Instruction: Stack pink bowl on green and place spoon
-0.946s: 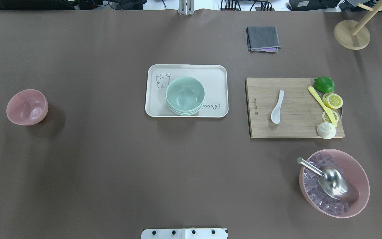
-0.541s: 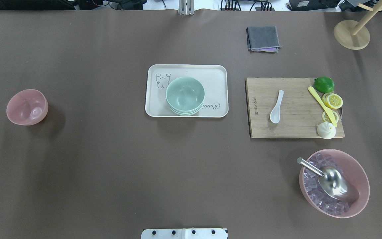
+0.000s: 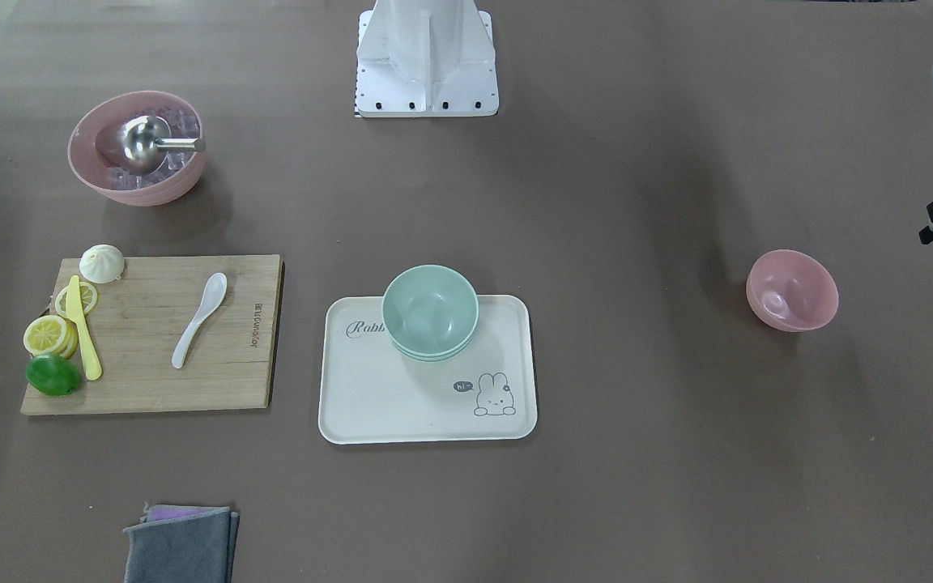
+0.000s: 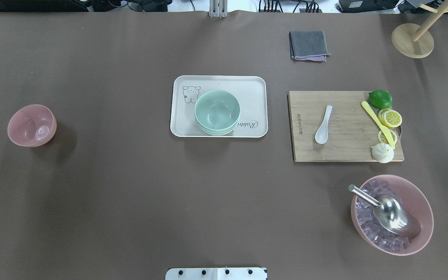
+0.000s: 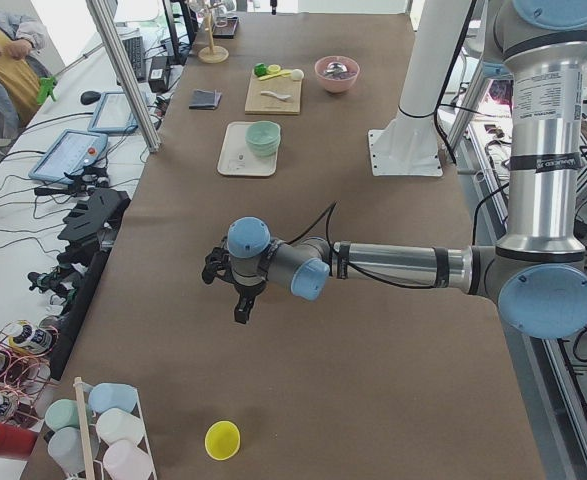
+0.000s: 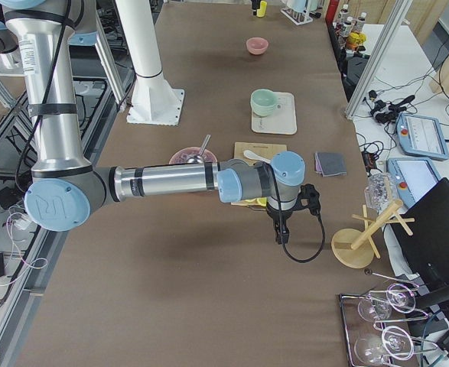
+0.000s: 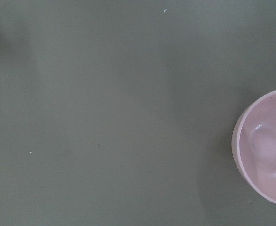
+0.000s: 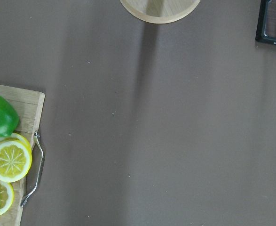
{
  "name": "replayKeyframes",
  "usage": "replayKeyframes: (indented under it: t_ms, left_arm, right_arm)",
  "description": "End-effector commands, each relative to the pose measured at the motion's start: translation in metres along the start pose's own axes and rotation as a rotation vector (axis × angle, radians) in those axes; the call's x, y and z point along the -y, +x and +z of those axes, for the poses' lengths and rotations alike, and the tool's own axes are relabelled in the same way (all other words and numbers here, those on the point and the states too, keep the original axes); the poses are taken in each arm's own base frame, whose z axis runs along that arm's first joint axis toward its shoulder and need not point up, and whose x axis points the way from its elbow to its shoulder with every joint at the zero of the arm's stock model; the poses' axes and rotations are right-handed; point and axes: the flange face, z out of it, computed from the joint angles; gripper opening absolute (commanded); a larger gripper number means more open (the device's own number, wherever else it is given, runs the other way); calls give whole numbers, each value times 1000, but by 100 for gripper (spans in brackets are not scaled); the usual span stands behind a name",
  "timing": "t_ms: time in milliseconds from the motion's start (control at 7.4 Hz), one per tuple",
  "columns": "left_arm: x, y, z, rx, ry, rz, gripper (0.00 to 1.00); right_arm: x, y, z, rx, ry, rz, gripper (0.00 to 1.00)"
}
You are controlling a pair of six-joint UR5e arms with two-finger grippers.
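Observation:
The small pink bowl [image 4: 32, 125] stands empty on the table's left side; it also shows in the front view [image 3: 792, 290] and at the right edge of the left wrist view [image 7: 264, 146]. Stacked green bowls [image 4: 217, 112] sit on a white tray [image 4: 247, 85] at the centre. A white spoon [image 4: 323, 124] lies on a wooden cutting board [image 4: 348, 151]. The left gripper [image 5: 239, 305] hangs above the table's left end. The right gripper [image 6: 280, 233] hangs beyond the board's right end. Both are open.
On the board lie a lime [image 4: 380, 99], lemon slices [image 4: 390, 117], a yellow knife [image 4: 377, 123] and a bun [image 4: 382, 153]. A large pink bowl [image 4: 426, 206] holds ice and a metal scoop [image 4: 391, 212]. A grey cloth [image 4: 308, 45] and a wooden stand [image 4: 412, 41] are at the back.
The white spoon lies very slightly further left on the board. Nothing else has visibly moved.

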Motion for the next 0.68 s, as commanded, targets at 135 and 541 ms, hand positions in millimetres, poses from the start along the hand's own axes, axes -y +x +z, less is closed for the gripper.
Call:
replayKeyframes:
  t_ms: [135,541]
  left_arm:
    - [8,5,-3,-5,12,12,98]
    - [8,7,-5,-7,13,12,98]
  right_arm:
    - [0,-5,-1,10,5,-6,100]
    - [5,-9,-2,11,9,-17,100]
